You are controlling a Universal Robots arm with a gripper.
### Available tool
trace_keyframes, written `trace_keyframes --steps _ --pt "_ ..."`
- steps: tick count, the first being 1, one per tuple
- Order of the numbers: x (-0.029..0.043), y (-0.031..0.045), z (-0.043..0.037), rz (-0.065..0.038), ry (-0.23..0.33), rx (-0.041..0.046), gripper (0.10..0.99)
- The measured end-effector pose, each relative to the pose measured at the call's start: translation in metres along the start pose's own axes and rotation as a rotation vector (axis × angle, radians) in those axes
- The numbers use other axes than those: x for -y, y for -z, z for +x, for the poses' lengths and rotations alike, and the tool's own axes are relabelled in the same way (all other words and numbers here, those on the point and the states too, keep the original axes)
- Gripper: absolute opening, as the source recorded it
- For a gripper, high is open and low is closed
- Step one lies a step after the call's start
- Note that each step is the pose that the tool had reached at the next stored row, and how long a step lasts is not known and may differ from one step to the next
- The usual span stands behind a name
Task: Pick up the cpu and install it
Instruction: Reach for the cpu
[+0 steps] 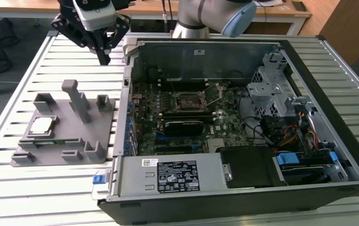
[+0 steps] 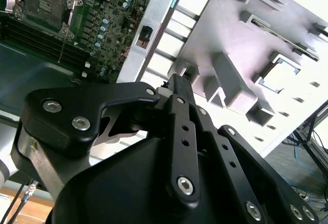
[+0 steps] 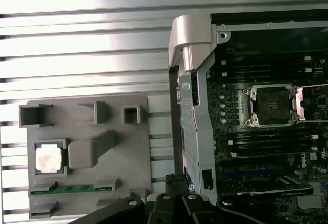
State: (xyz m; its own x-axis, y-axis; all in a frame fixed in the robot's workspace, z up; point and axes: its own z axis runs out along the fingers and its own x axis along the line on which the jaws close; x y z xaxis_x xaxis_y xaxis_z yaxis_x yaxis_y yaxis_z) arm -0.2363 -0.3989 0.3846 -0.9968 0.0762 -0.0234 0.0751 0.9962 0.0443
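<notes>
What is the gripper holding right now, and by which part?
Nothing. The gripper hangs empty above the slatted table; the cpu lies in the grey holder block, apart from it.

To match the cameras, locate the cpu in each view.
Exterior view: cpu in the grey holder, toward the exterior view's left of the open case.
First wrist view: cpu in the grey holder's square pocket.
Second wrist view: grey holder in sight, cpu itself unclear.
Shared landmark: the grey holder.
</notes>
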Motion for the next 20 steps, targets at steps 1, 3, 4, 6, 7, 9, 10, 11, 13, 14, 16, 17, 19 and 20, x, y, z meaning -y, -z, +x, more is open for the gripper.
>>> trace_keyframes --steps 1,3,4,6,7,9,10,11,13,14,16,17,19,20 --pt "0.0 0.0 0.0003 0.0 0.0 0.0 0.11" --pt "0.0001 -0.0001 0.0008 0.0 0.0 0.0 0.11" --pt "0.0001 -0.0001 0.0011 0.0 0.0 -0.0001 0.11" --pt "0.0001 -0.0002 0.0018 0.0 0.0 -0.0001 0.11" --pt "0.0002 -0.0002 0.0021 0.0 0.0 -0.0001 0.11" --pt "0.0002 -0.0003 0.0027 0.0 0.0 -0.0001 0.11" --pt "0.0002 -0.0003 0.003 0.0 0.0 -0.0001 0.11" --pt "0.0003 -0.0003 0.0034 0.0 0.0 -0.0001 0.11" --pt "0.0003 -0.0004 0.004 0.0 0.0 -0.0002 0.11" --pt "0.0004 -0.0004 0.0043 0.0 0.0 -0.0002 0.11" --pt "0.0004 -0.0005 0.0049 0.0 0.0 -0.0002 0.11" --pt "0.0004 -0.0005 0.0053 0.0 0.0 -0.0002 0.11" --pt "0.0005 -0.0006 0.0059 0.0 0.0 -0.0002 0.11" --pt "0.0005 -0.0006 0.0063 0.0 0.0 -0.0002 0.11"
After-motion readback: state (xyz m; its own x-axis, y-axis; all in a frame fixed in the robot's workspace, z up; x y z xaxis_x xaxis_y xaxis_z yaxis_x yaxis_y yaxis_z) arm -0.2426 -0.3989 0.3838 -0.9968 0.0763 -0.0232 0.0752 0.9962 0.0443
